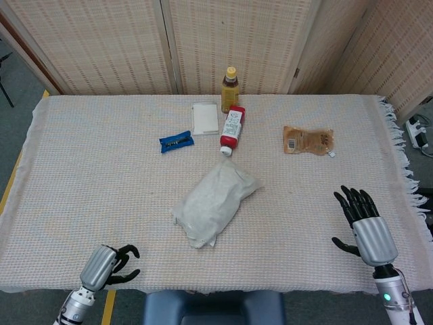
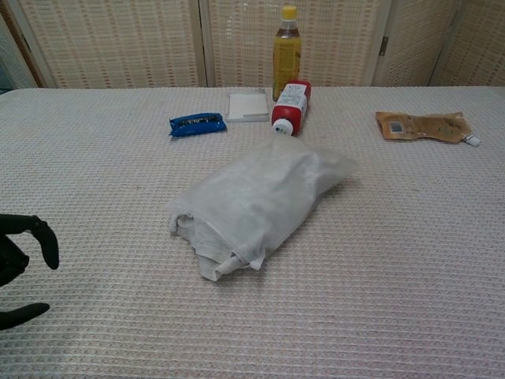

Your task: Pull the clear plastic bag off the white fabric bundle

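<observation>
White fabric bundle [image 1: 211,206] inside clear plastic bag [image 2: 272,185], mid-worktop [image 1: 88,169], just near-side of the red bottle [image 1: 231,128]. Left robot hand [image 1: 108,265] and right robot hand [image 1: 365,227]: well apart from bundle, left fingers curled, right fingers spread, holding nothing.

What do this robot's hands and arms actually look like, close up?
Each hand has a silver-grey metal back and black jointed fingers, like a human hand. The right hand sits on a silver wrist with a small green light. The left hand has a similar silver wrist.
</observation>
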Controlling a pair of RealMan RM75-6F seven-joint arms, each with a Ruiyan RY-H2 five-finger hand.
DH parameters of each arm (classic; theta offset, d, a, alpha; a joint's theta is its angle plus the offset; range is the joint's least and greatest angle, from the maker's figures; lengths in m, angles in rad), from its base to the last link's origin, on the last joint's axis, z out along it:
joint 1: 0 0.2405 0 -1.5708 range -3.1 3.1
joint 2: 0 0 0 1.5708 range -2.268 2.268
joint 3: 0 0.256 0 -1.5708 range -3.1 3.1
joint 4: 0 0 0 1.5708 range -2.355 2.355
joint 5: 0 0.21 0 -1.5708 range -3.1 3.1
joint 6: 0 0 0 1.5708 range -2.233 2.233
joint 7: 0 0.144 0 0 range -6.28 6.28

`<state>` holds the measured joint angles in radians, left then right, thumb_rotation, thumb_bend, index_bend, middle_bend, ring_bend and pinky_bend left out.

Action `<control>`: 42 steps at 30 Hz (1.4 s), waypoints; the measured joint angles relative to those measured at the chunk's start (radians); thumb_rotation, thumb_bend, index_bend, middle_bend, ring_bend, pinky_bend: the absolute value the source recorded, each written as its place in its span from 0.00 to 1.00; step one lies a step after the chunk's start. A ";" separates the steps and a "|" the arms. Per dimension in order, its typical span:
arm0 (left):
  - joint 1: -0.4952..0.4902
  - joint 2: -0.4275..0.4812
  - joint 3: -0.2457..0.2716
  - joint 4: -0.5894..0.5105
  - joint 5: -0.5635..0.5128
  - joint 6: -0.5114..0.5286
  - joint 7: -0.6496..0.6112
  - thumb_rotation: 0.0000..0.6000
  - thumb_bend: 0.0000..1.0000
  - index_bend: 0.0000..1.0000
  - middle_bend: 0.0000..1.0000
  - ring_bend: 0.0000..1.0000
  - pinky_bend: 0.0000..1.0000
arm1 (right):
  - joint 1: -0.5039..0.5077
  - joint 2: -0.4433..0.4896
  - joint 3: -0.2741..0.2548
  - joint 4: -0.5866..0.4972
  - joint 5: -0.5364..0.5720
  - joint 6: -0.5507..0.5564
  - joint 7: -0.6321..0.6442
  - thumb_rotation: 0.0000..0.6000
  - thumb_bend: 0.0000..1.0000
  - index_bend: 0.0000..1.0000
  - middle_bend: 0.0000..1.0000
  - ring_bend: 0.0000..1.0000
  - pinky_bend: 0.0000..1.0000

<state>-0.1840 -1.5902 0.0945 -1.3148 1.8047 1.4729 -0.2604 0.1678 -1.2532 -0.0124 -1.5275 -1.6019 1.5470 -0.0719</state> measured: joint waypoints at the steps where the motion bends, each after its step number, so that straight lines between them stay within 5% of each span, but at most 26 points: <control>1: -0.005 -0.014 -0.001 -0.001 -0.002 -0.009 0.002 1.00 0.26 0.56 1.00 1.00 1.00 | 0.000 0.001 0.001 -0.001 0.002 -0.003 0.000 1.00 0.05 0.00 0.00 0.00 0.00; 14: -0.052 -0.201 -0.055 -0.025 -0.097 -0.110 0.128 1.00 0.24 0.50 1.00 1.00 1.00 | -0.002 0.013 0.018 -0.010 0.011 -0.038 0.015 1.00 0.05 0.00 0.00 0.00 0.00; 27: -0.085 -0.413 -0.098 0.159 -0.134 -0.109 0.224 1.00 0.29 0.50 1.00 1.00 1.00 | -0.007 0.035 0.027 -0.024 0.013 -0.051 0.038 1.00 0.05 0.00 0.00 0.00 0.00; 42: -0.135 -0.507 -0.133 0.244 -0.180 -0.136 0.242 1.00 0.26 0.48 1.00 1.00 1.00 | -0.005 0.055 0.033 -0.035 0.017 -0.078 0.055 1.00 0.05 0.00 0.00 0.00 0.00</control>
<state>-0.3194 -2.0976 -0.0383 -1.0707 1.6249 1.3370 -0.0188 0.1625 -1.1982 0.0207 -1.5621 -1.5846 1.4689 -0.0169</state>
